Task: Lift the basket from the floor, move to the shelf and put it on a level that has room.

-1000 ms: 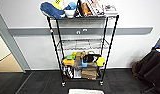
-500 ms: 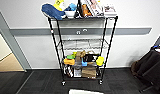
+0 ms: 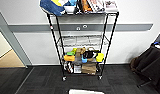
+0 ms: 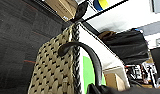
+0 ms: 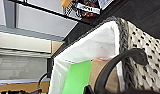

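Head view: the shelf (image 3: pixel 82 45) stands ahead on the floor (image 3: pixel 41 80). Its second level (image 3: pixel 82 41) looks free, and the basket (image 3: pixel 86 91) rim shows near. Risk, I judge: clipping a post.

Left wrist view: the basket (image 4: pixel 56 72) hangs, green item (image 4: pixel 89 75) inside; grip state unclear.

Right wrist view: the basket (image 5: pixel 143 57), white lining (image 5: pixel 96 47); grip state unclear.

Office-type premises: grey carpet tiles (image 3: pixel 46 80), plain white wall (image 3: pixel 136 45) with grey rail (image 3: pixel 33 27), cluttered wire storage rack (image 3: pixel 82 45).
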`<state>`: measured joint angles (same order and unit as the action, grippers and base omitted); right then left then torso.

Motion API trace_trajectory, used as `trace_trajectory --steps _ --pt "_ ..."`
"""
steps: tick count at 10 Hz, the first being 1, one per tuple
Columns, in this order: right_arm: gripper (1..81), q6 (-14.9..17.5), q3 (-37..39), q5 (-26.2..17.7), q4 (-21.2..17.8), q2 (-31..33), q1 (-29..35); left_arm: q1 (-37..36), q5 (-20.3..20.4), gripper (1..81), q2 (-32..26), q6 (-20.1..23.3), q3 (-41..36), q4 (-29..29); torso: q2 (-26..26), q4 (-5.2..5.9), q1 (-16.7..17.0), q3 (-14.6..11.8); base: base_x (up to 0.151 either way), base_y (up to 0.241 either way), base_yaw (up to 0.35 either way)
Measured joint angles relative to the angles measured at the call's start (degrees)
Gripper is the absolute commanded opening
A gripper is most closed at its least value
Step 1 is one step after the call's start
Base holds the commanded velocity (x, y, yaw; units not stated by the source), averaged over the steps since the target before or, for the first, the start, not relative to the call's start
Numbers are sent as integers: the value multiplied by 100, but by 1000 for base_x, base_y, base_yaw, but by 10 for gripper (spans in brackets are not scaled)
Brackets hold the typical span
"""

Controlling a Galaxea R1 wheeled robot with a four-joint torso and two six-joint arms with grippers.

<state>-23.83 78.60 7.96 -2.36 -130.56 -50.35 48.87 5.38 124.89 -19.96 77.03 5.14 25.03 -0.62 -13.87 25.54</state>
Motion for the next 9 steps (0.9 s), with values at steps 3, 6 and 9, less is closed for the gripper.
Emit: trace_trajectory --steps 3,6,9 --pt "10 0 -2 -5 5 5 -69 -9 -21 10 33 12 0 0 -487 0 311 -109 0 0 0" --pt "10 2 -2 0 6 5 -65 -6 -17 10 44 12 -2 0 -1029 0 667 -649 0 0 0" --pt "10 -4 -27 -26 6 21 -113 35 -63 10 44 12 -2 0 -1602 0 1047 -1222 0 0 0"
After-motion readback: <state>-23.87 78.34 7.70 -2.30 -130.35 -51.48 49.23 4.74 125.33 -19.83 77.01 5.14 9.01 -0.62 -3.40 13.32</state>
